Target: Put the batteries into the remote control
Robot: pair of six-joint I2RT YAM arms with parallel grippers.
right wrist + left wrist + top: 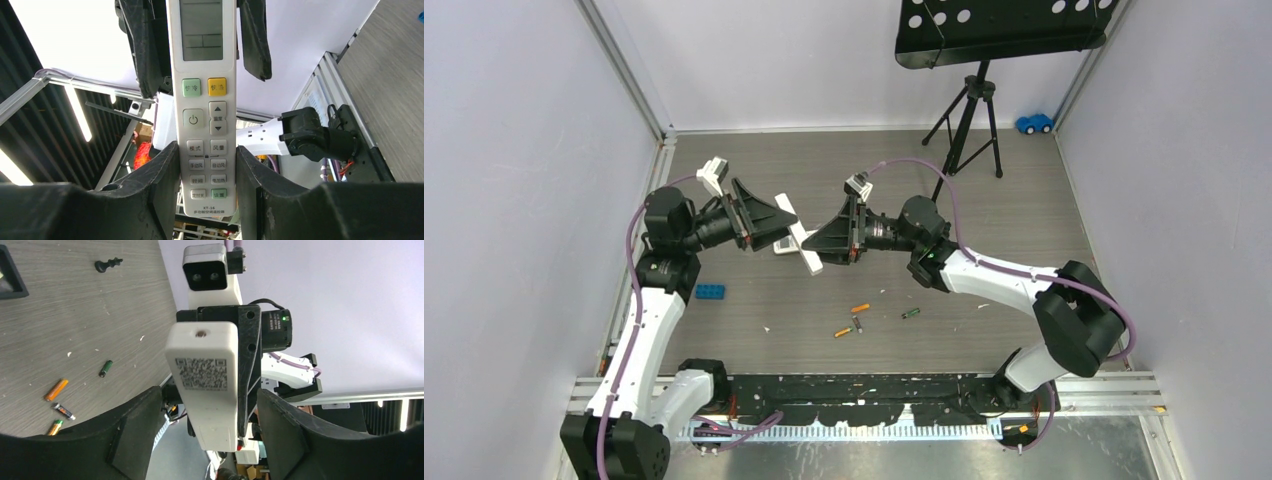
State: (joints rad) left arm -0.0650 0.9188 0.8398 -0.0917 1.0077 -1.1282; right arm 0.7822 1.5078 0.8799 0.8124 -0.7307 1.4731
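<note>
The remote control (801, 238) is held in mid-air between the two arms. My right gripper (207, 186) is shut on its lower end, with the buttoned front (202, 100) facing the right wrist camera. My left gripper (207, 440) stands open around the other end, and there is a gap on each side of the pale back (206, 390) with its printed code. The batteries lie loose on the table below. Two are orange (860, 308) (843, 332), one is dark (857, 324) and one is green-and-black (910, 313). The left wrist view also shows the green-and-black battery (105, 368) and an orange battery (56, 389).
A blue brick (709, 291) lies near the left arm. A black tripod stand (972, 110) and a blue toy car (1034, 123) are at the back right. A black chess piece lies on the table. Another small white object (782, 246) sits under the held remote.
</note>
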